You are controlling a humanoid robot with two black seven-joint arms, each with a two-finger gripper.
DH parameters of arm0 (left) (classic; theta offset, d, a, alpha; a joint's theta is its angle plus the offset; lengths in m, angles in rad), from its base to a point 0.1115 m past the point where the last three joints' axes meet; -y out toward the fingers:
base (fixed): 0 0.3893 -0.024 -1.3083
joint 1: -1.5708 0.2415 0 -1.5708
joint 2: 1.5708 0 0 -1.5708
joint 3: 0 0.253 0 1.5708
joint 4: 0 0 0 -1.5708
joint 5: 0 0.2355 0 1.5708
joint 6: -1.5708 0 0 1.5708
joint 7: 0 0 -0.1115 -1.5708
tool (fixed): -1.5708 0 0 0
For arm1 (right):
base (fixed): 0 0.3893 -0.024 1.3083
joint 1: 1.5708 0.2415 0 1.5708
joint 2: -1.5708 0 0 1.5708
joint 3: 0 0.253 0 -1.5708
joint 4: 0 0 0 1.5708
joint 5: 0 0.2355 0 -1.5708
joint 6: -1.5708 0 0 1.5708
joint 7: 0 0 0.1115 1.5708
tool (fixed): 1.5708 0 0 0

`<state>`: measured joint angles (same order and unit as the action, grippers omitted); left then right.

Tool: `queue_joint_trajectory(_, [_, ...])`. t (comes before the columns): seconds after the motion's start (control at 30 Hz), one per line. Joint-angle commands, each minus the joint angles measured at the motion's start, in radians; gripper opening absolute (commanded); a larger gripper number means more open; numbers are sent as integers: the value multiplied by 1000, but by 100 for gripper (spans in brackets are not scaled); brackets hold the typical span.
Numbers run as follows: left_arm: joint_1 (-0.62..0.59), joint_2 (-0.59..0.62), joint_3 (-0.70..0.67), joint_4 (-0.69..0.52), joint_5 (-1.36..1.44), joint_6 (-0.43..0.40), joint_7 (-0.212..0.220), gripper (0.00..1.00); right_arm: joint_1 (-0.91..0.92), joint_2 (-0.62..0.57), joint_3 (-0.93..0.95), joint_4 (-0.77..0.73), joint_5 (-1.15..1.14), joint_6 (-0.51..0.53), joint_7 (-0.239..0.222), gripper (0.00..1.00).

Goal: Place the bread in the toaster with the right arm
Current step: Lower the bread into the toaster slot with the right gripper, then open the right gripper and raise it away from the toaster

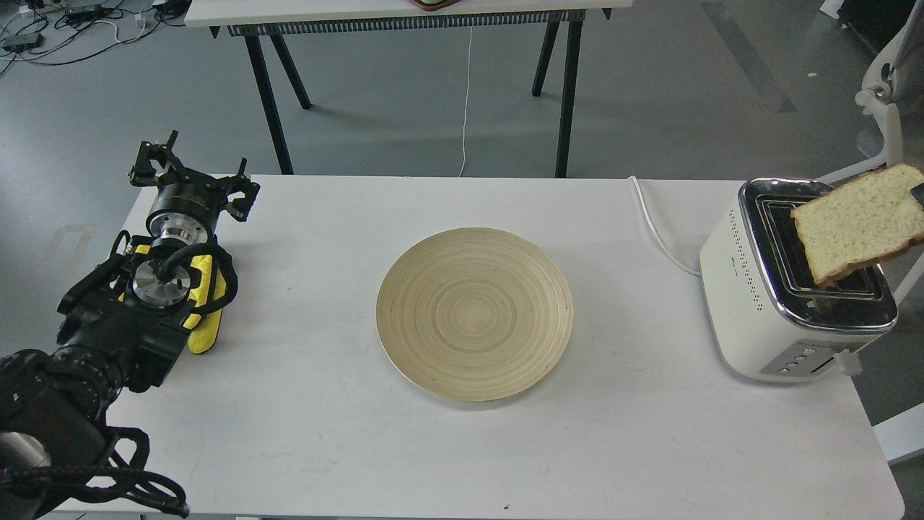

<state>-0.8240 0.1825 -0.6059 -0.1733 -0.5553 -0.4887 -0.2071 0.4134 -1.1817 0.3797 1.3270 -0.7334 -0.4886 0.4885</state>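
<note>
The bread [855, 224], a pale speckled slice with a brown crust, hangs tilted over the toaster [751, 289] at the table's right end. Its lower corner sits at the chrome top by the slots; I cannot tell whether it is inside a slot. Only a dark tip of my right gripper [917, 192] shows at the frame's right edge, on the bread's far corner; the rest of the right arm is out of view. My left gripper [193, 172] rests at the table's far left, fingers apart and empty, far from the toaster.
A round bamboo plate [474, 313] lies in the middle of the white table [650, 433]. The toaster's white cord [653, 224] runs back along the table. A yellow part [206, 310] sits on the left arm. A chair [884, 108] stands right of the toaster.
</note>
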Motion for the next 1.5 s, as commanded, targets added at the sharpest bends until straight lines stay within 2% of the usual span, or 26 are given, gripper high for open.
queue_joint_trajectory(0.0, [0,0,0,0,0,0,0,100,1,37,-4,-37,0,0,0,2])
queue_joint_trajectory(0.07, [-1,0,0,0,0,0,0,100,1,60,-4,-52,0,0,0,4])
queue_joint_trajectory(0.17, [0,0,0,0,0,0,0,100,2,89,-4,-58,0,0,0,12])
queue_joint_trajectory(0.27, [-1,0,0,0,0,0,0,100,10,109,1,-58,0,0,0,32])
queue_joint_trajectory(0.3, [-1,0,0,0,0,0,0,100,13,116,1,-58,0,0,0,43])
queue_joint_trajectory(0.33, [-1,0,0,0,0,0,0,100,15,119,4,-55,0,0,0,71])
queue_joint_trajectory(0.37, [0,0,0,0,0,0,0,100,16,123,16,-54,2,0,0,93])
queue_joint_trajectory(0.7, [0,0,0,0,0,0,0,100,38,125,34,-32,6,0,0,95])
queue_joint_trajectory(0.93, [-1,0,0,0,0,0,0,100,62,151,201,37,23,0,0,96])
queue_joint_trajectory(0.97, [-1,0,0,0,0,0,0,100,70,177,221,29,25,0,0,96])
queue_joint_trajectory(1.1, [0,0,0,0,0,0,0,100,123,429,303,-43,80,0,0,98])
queue_joint_trajectory(1.23, [-1,0,0,0,0,0,0,100,130,609,381,-141,118,18,0,98])
queue_joint_trajectory(1.33, [0,0,0,0,0,0,0,100,121,738,424,-176,196,167,0,98])
queue_joint_trajectory(1.47, [0,0,0,0,0,0,0,100,104,821,438,-242,302,350,0,98])
